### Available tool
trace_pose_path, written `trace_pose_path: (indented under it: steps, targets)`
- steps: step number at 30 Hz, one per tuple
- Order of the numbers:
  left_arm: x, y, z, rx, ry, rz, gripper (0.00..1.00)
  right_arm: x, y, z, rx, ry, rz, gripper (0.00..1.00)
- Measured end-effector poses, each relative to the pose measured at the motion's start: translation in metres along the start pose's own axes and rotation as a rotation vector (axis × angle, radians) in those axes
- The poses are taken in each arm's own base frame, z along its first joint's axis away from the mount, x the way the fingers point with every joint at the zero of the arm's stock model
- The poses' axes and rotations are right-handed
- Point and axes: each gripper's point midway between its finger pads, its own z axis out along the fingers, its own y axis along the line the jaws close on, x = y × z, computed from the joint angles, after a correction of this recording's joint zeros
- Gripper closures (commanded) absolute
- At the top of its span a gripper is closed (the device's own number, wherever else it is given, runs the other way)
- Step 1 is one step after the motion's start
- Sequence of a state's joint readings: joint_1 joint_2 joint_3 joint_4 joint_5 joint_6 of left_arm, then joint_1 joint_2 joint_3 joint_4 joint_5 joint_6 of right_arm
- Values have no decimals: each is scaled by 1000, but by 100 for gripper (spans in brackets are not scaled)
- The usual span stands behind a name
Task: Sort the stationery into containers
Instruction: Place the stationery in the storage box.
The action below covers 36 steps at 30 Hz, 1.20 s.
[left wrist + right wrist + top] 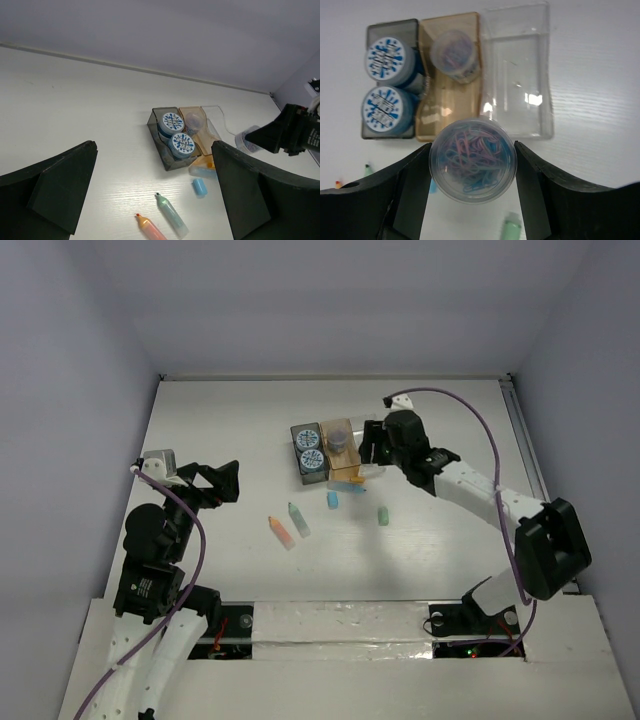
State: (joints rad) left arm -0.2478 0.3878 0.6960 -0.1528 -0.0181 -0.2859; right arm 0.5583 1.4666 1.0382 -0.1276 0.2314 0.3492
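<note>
My right gripper (473,167) is shut on a round clear tub of coloured paper clips (472,159), held to the right of the tan-orange box (451,107). That box holds one similar tub (454,52). The dark grey box (390,27) holds two tubs with blue-white patterned tops (386,57). The clear box (517,75) holds nothing. On the table lie an orange stick (280,531), a green stick (298,519), a light blue stub (333,499) and a teal stub (383,515). My left gripper (215,480) is open and empty, well left of the boxes.
The white table is walled on three sides, with a rail along its right edge (525,440). The right arm (480,495) reaches in from the right over the table. In the left wrist view the sticks (171,214) lie between the open fingers.
</note>
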Motion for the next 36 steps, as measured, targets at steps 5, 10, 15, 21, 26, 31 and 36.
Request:
trace_pose_path:
  steps: [5, 10, 15, 21, 26, 31, 36]
  targets:
    - [0, 0, 0, 2, 1, 0, 1, -7, 39, 28, -89, 15, -30, 50]
    - [0, 0, 0, 3, 2, 0, 1, -4, 57, 53, -118, 46, -59, 50]
    - [0, 0, 0, 3, 2, 0, 1, 1, 64, 71, -123, 67, -79, 50]
    - [0, 0, 0, 3, 2, 0, 1, 8, 65, 87, -103, 88, -103, 44]
    - [0, 0, 0, 2, 2, 0, 1, 11, 64, 88, -86, 103, -122, 8]
    - [1, 0, 0, 2, 4, 1, 1, -1, 70, 87, -88, 75, -137, 3]
    - [1, 0, 0, 2, 3, 1, 1, 4, 88, 75, -114, 66, -163, 52]
